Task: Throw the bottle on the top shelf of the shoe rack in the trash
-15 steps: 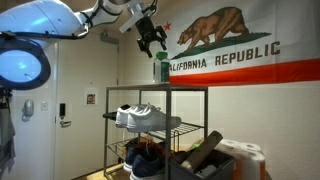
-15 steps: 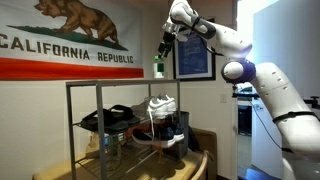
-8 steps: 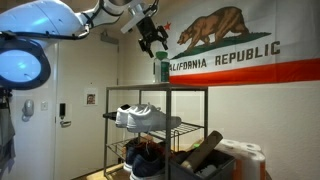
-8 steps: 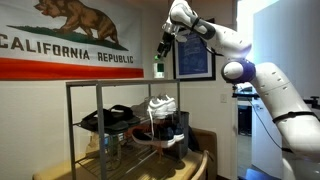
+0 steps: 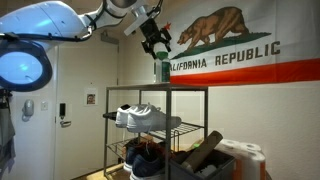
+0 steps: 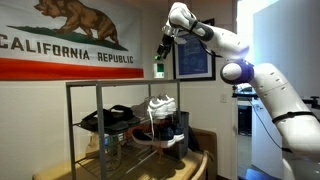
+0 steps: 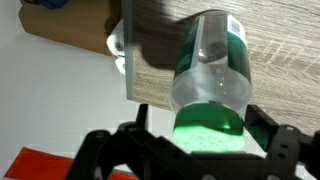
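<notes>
The green bottle (image 5: 164,71) stands upright at a corner of the top shelf (image 5: 188,88) of the dark metal shoe rack (image 5: 167,130); it shows in both exterior views (image 6: 158,68). My gripper (image 5: 156,46) hangs just above it, open, also seen in an exterior view (image 6: 165,48). In the wrist view the bottle (image 7: 212,80) is seen from above, its top between my two spread fingers (image 7: 205,142), not clamped. The dark grey trash bin (image 5: 226,163) stands on the floor beside the rack.
White sneakers (image 5: 145,117) and dark shoes (image 6: 112,118) sit on the lower shelves. A California flag (image 5: 240,55) hangs on the wall behind. A white pack of paper towel rolls (image 5: 247,153) stands by the bin. A framed picture (image 6: 196,60) hangs near my arm.
My gripper has shifted slightly toward the bottle and a little lower over it. The bottle has not moved.
</notes>
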Motion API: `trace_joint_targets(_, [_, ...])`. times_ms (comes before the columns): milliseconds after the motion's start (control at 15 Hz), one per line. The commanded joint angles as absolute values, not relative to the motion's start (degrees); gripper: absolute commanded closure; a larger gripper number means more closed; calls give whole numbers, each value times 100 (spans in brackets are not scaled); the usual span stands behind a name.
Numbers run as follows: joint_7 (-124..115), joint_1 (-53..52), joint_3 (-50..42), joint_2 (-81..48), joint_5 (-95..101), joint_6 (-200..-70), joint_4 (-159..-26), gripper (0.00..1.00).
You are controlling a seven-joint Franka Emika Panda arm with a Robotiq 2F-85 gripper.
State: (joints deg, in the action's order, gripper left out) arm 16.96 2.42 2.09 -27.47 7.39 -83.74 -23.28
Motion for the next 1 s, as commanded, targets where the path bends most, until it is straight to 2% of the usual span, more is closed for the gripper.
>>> trace_joint_targets(0, [1862,364,286,-2641,596,-8609,-2586,35])
trace_joint_targets(133, [1872,371,301,-2654,609,-8658,-2597,45])
trace_joint_targets(200, [1882,372,306,-2657,613,-8683,-2600,13])
trace_joint_targets(333, [1893,375,307,-2657,616,-8736,-2602,9])
trace_joint_targets(400, [1951,283,162,-3076,552,-8385,-1841,4])
trace_joint_targets(467, [1958,381,305,-2669,609,-8724,-2597,0])
trace_joint_targets(667, [1997,397,304,-2681,619,-8728,-2600,0])
trace_joint_targets(733, [2063,321,164,-3091,543,-8387,-1841,0])
trace_joint_targets(800, [2082,434,305,-2683,594,-8741,-2589,0])
trace_joint_targets(933, [2086,488,329,-2690,556,-8777,-2594,0])
